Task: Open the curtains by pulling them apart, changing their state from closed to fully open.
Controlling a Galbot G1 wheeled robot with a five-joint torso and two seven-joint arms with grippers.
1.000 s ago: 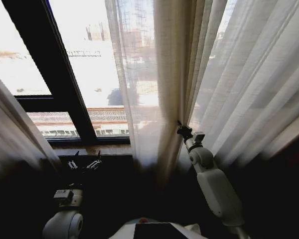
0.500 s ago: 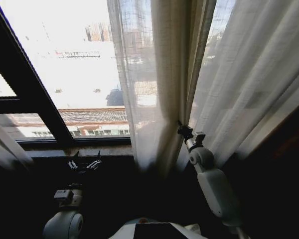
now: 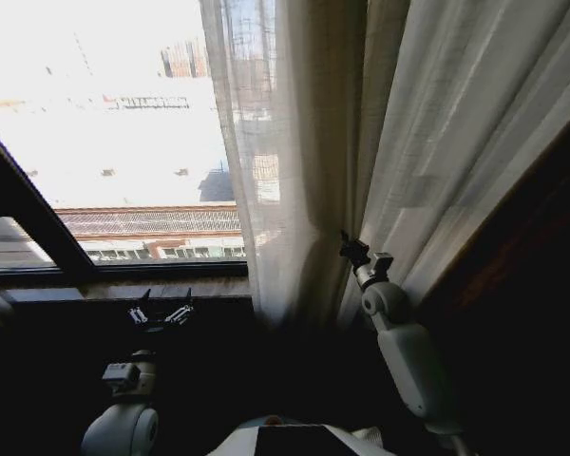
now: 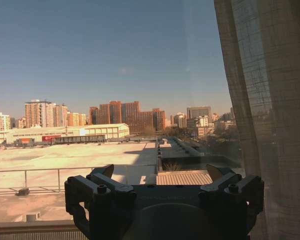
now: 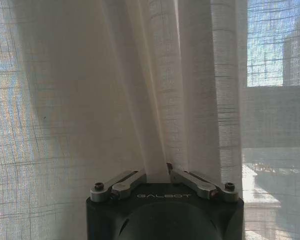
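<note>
Pinching fold of curtains (image 5: 160, 100) w/ right gripper (image 5: 157, 172), jaws closed tight on bunched cloth, low near sill in head view (image 3: 347, 249). Curtain panel hangs in middle + right of window, gathered at pinch. Left gripper (image 4: 160, 172) down by sill, jaws wide apart, nothing in them, glass + city in front. Left part of window bare, lots of light. Job approx half done, I think: right panel needs dragging farther to side before fully open.
</note>
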